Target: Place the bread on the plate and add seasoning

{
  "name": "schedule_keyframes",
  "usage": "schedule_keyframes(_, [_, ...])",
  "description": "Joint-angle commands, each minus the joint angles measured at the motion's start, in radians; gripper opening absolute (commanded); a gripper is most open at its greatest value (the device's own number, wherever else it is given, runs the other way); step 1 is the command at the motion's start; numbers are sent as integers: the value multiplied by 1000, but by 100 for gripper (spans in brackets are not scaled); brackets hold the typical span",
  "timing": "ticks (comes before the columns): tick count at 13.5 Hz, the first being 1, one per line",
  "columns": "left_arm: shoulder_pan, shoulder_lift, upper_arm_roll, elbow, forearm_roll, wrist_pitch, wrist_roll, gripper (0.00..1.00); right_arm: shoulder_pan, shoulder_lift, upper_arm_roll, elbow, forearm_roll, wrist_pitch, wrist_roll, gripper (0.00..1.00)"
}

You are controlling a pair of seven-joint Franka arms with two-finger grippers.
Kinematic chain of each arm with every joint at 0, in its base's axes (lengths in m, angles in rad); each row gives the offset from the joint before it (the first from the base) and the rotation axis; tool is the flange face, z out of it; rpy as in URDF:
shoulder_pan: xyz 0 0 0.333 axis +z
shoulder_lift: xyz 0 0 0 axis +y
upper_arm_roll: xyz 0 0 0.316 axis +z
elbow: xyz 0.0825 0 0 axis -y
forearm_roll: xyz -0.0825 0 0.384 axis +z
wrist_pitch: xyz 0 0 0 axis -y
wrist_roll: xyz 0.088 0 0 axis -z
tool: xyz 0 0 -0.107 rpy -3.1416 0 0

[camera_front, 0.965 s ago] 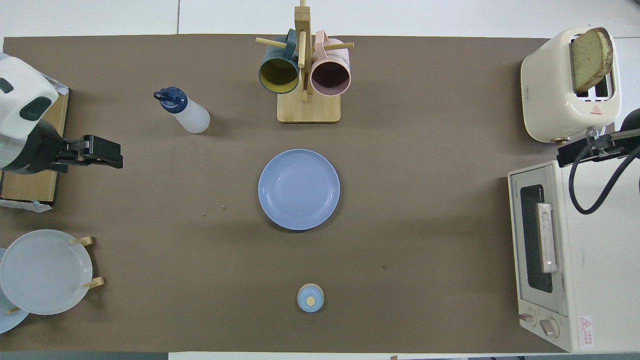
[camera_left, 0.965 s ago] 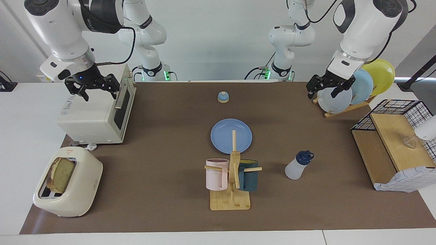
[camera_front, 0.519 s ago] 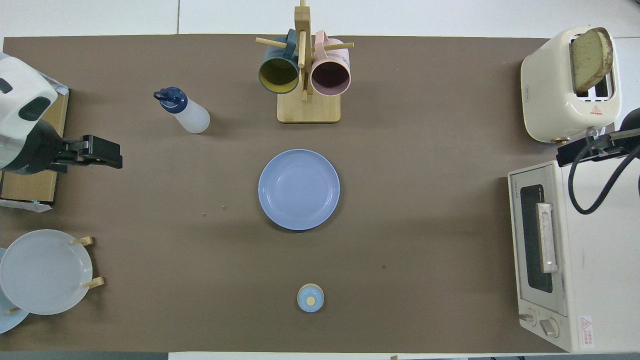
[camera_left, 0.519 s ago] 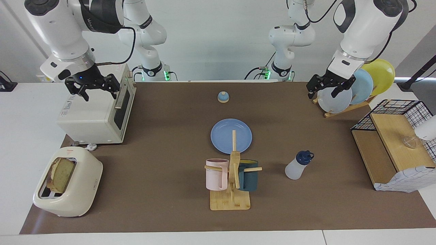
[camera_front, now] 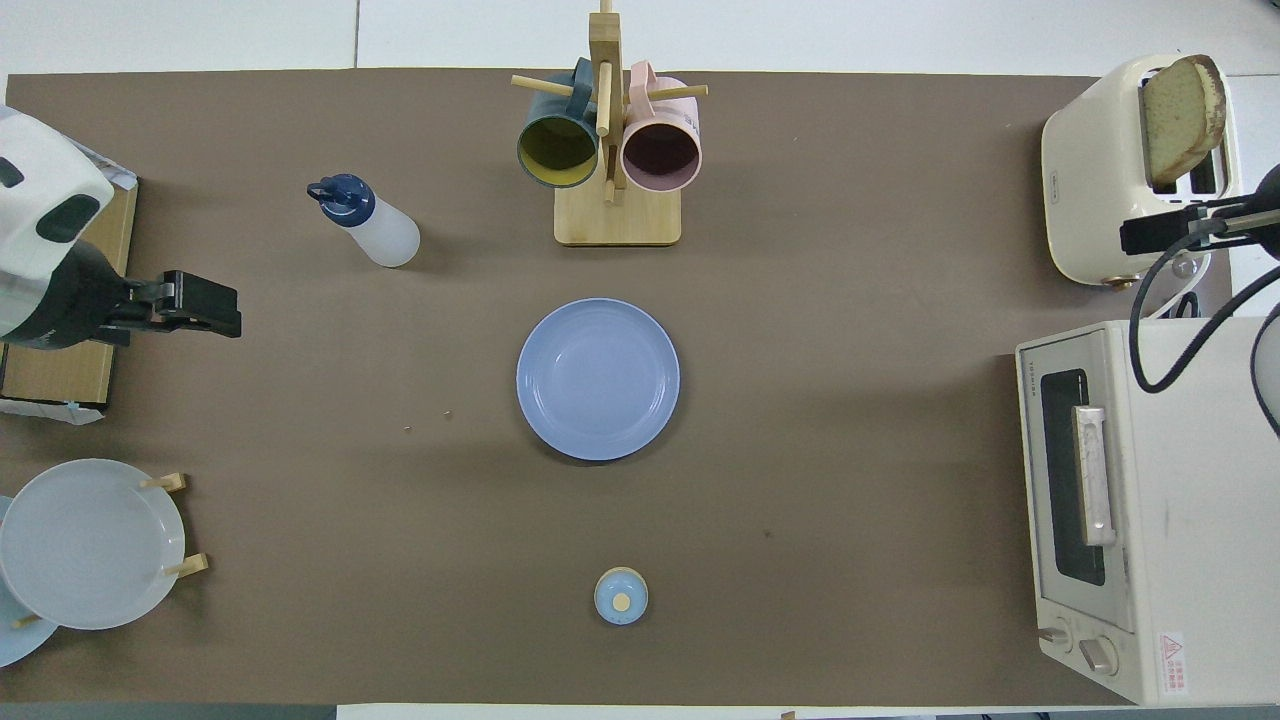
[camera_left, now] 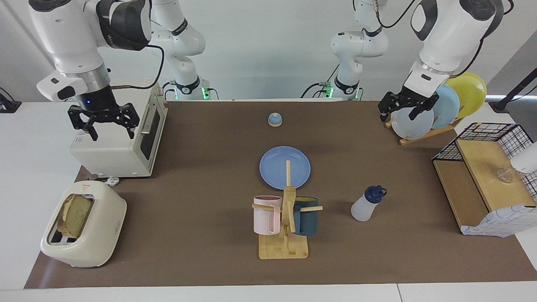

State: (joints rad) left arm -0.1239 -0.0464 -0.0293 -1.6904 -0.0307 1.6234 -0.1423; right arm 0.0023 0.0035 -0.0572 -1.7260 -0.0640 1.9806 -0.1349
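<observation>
The bread (camera_left: 75, 214) (camera_front: 1180, 112) stands upright in a slot of the cream toaster (camera_left: 84, 228) at the right arm's end of the table. The blue plate (camera_left: 285, 167) (camera_front: 598, 379) lies bare in the middle of the brown mat. Farther from the robots and toward the left arm's end stands the seasoning (camera_left: 366, 204) (camera_front: 368, 222), white with a navy cap. My right gripper (camera_left: 111, 133) (camera_front: 1155, 235) hangs open by the toaster's oven-side end, holding nothing. My left gripper (camera_left: 398, 113) (camera_front: 205, 308) waits open near the wire basket, holding nothing.
A toaster oven (camera_left: 117, 142) sits nearer to the robots than the toaster. A mug rack (camera_left: 285, 226) with two mugs stands beside the bottle. A small blue dome (camera_left: 275, 120), a plate rack (camera_left: 413, 123) and a wire basket with a wooden shelf (camera_left: 482, 176) are also here.
My right gripper has shifted toward the toaster, turning at the wrist. The left arm has barely moved.
</observation>
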Motion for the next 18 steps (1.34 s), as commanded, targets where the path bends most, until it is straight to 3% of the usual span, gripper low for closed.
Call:
schedule_keyframes(1, [-6, -26, -1, -25, 15, 3, 13, 100, -16, 19, 2, -58, 13, 157, 43, 100])
schedule_keyframes(5, [-13, -79, -3, -168, 15, 181, 9, 100, -90, 147, -1, -11, -52, 337, 21, 100])
schedule_keyframes(9, [-35, -176, -8, -404, 15, 462, 9, 100, -93, 217, -1, 5, -120, 467, 23, 100])
schedule_keyframes(14, [-95, -234, -8, -672, 15, 836, 0, 100, -128, 274, -1, 28, -123, 540, 21, 98])
schedule_keyframes(16, [-106, -236, -11, -762, 15, 988, 0, 100, -133, 286, -1, 26, -122, 552, 20, 83])
schedule_keyframes(18, [-109, -224, -18, -863, 15, 1183, 0, 100, -143, 286, 0, 19, -122, 541, 17, 56])
